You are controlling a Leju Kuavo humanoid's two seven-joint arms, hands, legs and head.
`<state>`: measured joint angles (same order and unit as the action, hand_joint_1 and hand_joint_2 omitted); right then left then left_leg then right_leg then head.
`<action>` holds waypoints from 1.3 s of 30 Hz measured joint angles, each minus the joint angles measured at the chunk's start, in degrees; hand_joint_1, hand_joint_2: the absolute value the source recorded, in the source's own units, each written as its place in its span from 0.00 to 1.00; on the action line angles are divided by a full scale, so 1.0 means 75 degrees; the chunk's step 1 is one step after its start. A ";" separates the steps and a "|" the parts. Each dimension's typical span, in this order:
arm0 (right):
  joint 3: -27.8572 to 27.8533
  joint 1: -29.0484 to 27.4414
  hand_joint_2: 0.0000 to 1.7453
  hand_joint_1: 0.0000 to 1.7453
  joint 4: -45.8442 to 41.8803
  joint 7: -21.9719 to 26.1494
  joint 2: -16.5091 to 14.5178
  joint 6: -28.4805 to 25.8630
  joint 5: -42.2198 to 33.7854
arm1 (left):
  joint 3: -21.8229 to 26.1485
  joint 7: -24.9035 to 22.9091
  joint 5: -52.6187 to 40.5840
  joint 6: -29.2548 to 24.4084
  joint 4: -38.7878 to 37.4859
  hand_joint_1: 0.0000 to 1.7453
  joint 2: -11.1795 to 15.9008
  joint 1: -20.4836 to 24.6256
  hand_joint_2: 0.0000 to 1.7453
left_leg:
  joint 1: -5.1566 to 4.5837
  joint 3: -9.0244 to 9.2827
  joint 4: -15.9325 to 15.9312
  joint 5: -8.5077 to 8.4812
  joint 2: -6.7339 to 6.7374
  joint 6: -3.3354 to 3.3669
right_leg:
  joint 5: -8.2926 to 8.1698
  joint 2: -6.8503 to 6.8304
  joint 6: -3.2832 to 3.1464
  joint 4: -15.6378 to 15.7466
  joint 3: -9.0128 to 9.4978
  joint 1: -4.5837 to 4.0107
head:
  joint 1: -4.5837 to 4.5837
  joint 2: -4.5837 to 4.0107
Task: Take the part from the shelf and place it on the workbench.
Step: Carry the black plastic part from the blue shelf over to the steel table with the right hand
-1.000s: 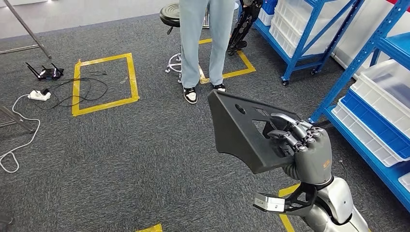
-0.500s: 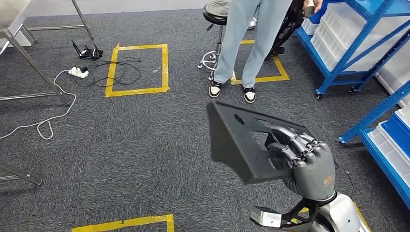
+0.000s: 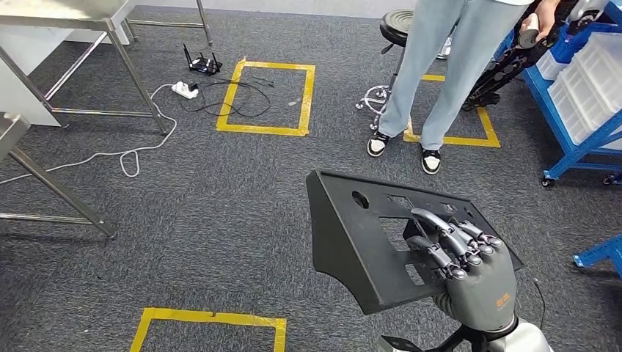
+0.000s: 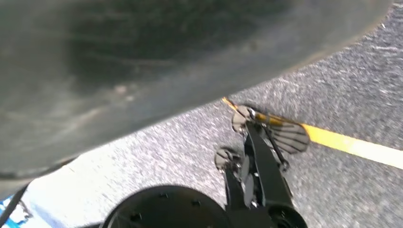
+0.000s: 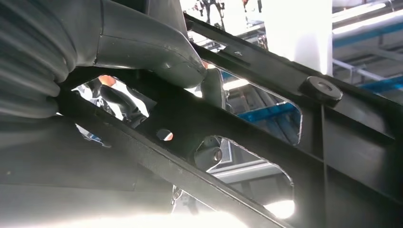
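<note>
Part: the flat dark grey plastic panel with cut-out windows (image 3: 370, 235) is carried in front of the robot, above the grey carpet (image 3: 183, 220), tilted, well apart from the steel-legged table (image 3: 110, 29) at the upper left
Right hand: the grey right hand (image 3: 469, 268) grips the panel, fingers (image 3: 440, 242) hooked through a window, probably so the plate cannot slip
Left hand: cannot tell its state; blurred grey blocks part of the left wrist view
Hidden: the table's top is cut off
Person: legs in pale jeans (image 3: 440, 66) stand by the blue shelving (image 3: 579, 95)

small orange mark on right hand (image 3: 480, 282), unreadable.
</note>
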<state>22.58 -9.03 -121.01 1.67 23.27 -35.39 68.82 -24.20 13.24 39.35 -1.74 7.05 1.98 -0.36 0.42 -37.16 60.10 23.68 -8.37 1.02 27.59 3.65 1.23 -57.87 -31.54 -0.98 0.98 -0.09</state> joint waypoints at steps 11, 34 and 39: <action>-0.0023 -0.0087 1.00 1.00 -0.0064 0.0000 -0.0055 -0.0156 0.0142 | -0.0047 0.0134 -0.0017 0.0024 0.0031 0.00 0.0057 0.0036 0.00 | 0.0238 -0.0181 0.0761 0.0398 0.1392 -0.0560 | -0.0056 -0.1134 0.0069 0.0154 0.0213 0.0331 | -0.0048 0.0000; -0.0675 -0.0244 1.00 1.00 -0.0182 0.0689 0.0003 -0.0492 -0.1036 | -0.0332 0.0351 0.0037 -0.0197 -0.0074 0.00 -0.0053 0.0044 0.00 | 0.0034 -0.0298 0.0216 -0.0032 0.0195 -0.0226 | 0.0084 -0.0262 -0.0009 -0.0003 0.0134 0.0191 | 0.0096 0.0000; -0.0772 -0.0557 1.00 1.00 -0.0093 0.0833 -0.0074 -0.0510 -0.1324 | -0.0389 0.0237 0.0186 -0.0205 -0.0468 0.00 -0.0082 0.0021 0.00 | 0.0056 -0.0990 0.2056 0.1021 0.1061 -0.0355 | 0.0018 -0.0818 -0.0082 0.0067 0.0168 0.0229 | 0.0023 0.0000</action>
<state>16.79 -13.20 -121.71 7.91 22.71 -39.21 58.89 -27.11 15.02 40.74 -3.28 3.55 1.37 -0.20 0.84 -44.59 75.52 31.34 -0.42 -1.64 27.73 -2.49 0.61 -57.37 -30.28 0.74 1.15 -0.09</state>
